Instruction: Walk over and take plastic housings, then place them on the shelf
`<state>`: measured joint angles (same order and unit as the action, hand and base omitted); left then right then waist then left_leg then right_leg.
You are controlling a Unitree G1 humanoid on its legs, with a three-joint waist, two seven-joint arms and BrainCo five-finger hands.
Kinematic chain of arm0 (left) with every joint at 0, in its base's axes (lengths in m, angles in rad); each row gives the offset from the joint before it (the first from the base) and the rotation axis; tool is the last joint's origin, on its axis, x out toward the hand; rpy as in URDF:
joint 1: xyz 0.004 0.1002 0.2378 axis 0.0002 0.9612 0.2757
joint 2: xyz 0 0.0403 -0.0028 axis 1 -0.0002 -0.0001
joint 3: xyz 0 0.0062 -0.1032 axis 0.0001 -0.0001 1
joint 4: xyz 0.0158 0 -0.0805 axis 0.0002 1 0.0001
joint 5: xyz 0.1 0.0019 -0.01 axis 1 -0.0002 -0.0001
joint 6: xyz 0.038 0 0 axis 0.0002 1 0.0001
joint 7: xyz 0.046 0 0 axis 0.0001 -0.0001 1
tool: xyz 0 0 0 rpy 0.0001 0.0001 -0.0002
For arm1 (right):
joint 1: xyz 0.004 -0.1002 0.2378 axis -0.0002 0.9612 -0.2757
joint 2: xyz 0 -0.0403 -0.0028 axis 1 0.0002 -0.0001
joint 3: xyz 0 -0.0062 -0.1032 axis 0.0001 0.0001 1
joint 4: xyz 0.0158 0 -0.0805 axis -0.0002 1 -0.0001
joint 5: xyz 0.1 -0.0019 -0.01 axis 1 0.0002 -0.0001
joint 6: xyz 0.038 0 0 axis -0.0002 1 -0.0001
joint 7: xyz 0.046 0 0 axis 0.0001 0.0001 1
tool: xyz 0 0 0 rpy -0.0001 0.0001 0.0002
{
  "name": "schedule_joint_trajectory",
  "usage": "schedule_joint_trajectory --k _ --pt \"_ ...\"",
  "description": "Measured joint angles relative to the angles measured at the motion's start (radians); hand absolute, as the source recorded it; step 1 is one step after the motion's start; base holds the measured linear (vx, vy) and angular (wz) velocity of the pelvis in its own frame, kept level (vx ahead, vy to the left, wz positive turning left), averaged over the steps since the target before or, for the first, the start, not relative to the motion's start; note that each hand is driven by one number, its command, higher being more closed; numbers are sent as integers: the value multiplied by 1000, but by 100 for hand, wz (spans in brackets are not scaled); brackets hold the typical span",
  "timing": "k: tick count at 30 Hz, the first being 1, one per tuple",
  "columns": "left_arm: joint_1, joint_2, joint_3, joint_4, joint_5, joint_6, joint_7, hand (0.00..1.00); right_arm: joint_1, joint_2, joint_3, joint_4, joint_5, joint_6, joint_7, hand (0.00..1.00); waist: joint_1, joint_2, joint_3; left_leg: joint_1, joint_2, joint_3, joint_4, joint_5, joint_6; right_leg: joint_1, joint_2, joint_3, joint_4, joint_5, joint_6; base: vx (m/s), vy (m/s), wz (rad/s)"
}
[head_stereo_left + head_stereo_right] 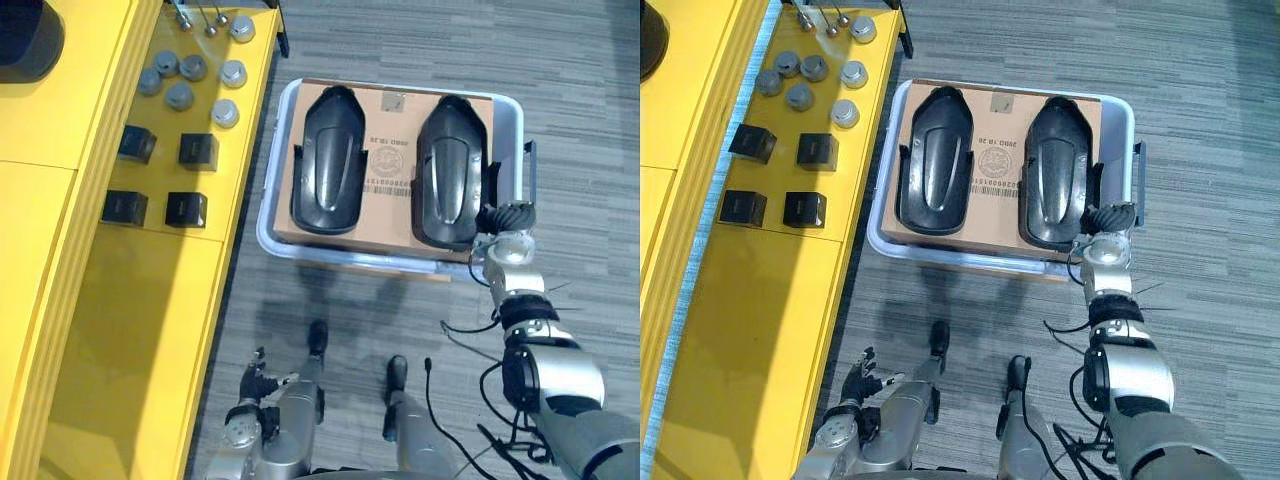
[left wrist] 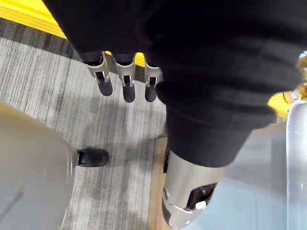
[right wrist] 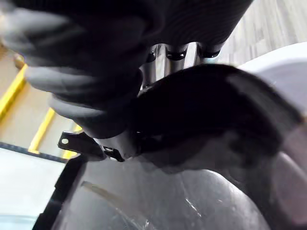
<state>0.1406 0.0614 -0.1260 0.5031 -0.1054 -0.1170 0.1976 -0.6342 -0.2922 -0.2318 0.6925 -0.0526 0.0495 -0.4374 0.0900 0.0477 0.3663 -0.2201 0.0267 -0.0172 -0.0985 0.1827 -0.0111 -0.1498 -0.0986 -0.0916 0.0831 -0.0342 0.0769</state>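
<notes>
Two black plastic housings lie side by side on a cardboard sheet inside a pale bin on the floor: the left housing and the right housing. My right hand is at the near right corner of the right housing, against its rim. In the right wrist view the hand sits just over the housing's dark curved edge. My left hand hangs low near the shelf's front, open with straight fingers, holding nothing.
A yellow shelf runs along the left. Several grey round parts and several black cubes sit on its far half. Grey carpet surrounds the bin.
</notes>
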Motion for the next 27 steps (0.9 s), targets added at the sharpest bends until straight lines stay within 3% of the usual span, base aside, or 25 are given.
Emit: schedule_joint_trajectory --k 7,12,18,27 --pt "50 -1 8 -245 2 0 -2 0 216 85 -47 -341 -102 -2 -32 100 -24 -15 -29 15 8 -10 -6 -7 -8 20 7 -2 -6 3 4 -42 3 0" --pt "97 -36 6 -537 8 -4 2 0 363 175 -60 -560 -228 -2 -48 100 -35 -31 -113 22 5 -35 -6 -5 -6 47 7 -32 -22 4 6 25 -19 15" --pt "53 -70 -15 -784 41 -27 55 0 421 235 92 -719 -410 -4 -36 100 -49 -29 -167 58 4 -39 -6 -5 -7 90 8 -42 -30 2 4 0 -9 5" --pt "-34 -76 -80 -828 60 -18 110 0 441 280 284 -830 -521 -8 23 100 -50 -30 -220 73 6 -31 -6 -8 -12 96 8 -39 -18 2 4 -44 3 -2"
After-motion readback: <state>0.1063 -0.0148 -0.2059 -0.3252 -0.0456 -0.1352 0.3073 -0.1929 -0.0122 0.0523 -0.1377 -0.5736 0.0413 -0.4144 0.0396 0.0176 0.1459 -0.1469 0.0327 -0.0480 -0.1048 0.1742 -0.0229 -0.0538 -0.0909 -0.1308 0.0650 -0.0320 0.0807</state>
